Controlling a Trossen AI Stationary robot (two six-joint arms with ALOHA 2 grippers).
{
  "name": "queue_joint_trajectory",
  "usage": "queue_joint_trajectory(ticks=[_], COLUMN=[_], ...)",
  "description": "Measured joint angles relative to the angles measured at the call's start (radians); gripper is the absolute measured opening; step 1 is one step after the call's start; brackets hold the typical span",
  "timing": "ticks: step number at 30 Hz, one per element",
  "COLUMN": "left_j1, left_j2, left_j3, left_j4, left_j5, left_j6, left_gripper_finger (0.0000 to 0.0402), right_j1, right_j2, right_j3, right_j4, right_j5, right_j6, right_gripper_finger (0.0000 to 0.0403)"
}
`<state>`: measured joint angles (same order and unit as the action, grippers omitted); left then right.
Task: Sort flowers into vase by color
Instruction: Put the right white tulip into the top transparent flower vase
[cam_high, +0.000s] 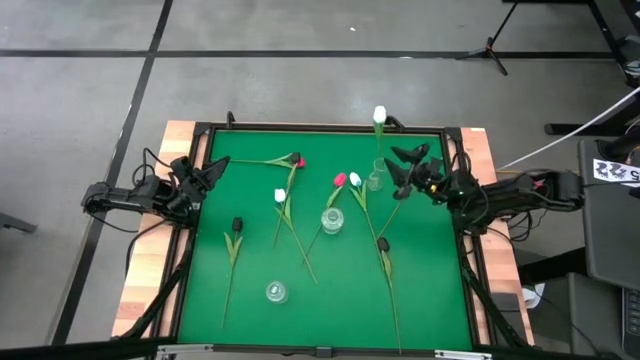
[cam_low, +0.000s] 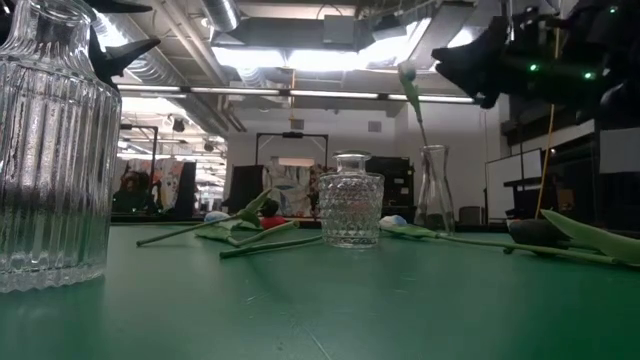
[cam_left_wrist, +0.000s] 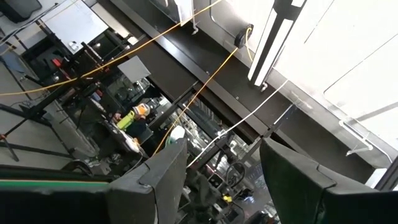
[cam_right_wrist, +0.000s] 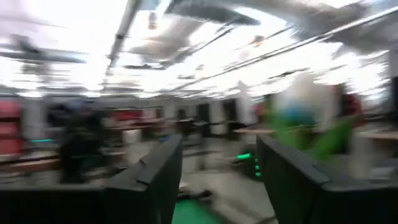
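Observation:
A white tulip (cam_high: 380, 116) stands with its stem in a tall clear vase (cam_high: 376, 181) at the far right; it also shows in the low view (cam_low: 408, 78). My right gripper (cam_high: 403, 168) is open and empty, raised just right of that vase. On the table lie a pink-red tulip (cam_high: 298, 160), a white one (cam_high: 280, 196), a pink one (cam_high: 340, 180), a white one (cam_high: 355, 180) and three dark ones (cam_high: 237, 225) (cam_high: 382, 243). My left gripper (cam_high: 212, 168) is open and empty, raised at the table's left edge.
A round cut-glass vase (cam_high: 332, 220) stands mid-table, and also shows in the low view (cam_low: 350, 200). A ribbed glass vase (cam_high: 276, 292) stands near the front and fills the left of the low view (cam_low: 50, 150). Long stems cross the table's middle. A black frame (cam_high: 190, 250) rims the mat.

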<state>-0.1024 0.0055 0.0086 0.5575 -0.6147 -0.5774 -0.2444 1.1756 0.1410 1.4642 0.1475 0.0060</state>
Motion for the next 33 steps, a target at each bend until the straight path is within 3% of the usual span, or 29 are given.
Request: queue_joint_trajectory(ticks=[3,6,11,16,19,22,33], left_j1=[0.000,0.000,0.000,0.000,0.000,0.000,0.000], left_j2=[0.000,0.000,0.000,0.000,0.000,0.000,0.000], left_j3=[0.000,0.000,0.000,0.000,0.000,0.000,0.000], left_j4=[0.000,0.000,0.000,0.000,0.000,0.000,-0.001], left_j5=[0.000,0.000,0.000,0.000,0.000,0.000,0.000], left_j6=[-0.001,-0.001,-0.001,-0.001,0.000,0.000,0.000], left_gripper_finger=[0.0200,0.0200,0.0200,0.0200,0.0200,0.0200,0.0200], right_j1=[0.068,0.173,0.330,0.423,0.447,0.450,0.518], right_j2=[-0.051,-0.092,-0.137,-0.118,-0.076,-0.023,0.259], right_j3=[0.000,0.003,0.084,0.290,0.403,0.464,0.470], right_j4=[-0.140,-0.321,-0.778,-1.369,-1.617,-1.679,-1.555], right_j5=[-0.049,-0.014,0.156,0.346,0.470,0.516,0.588], right_j6=[0.071,0.109,0.228,0.334,0.364,0.387,0.623], right_gripper_finger=[0.0204,0.0205,0.0205,0.0205,0.0205,0.0205,0.0205])
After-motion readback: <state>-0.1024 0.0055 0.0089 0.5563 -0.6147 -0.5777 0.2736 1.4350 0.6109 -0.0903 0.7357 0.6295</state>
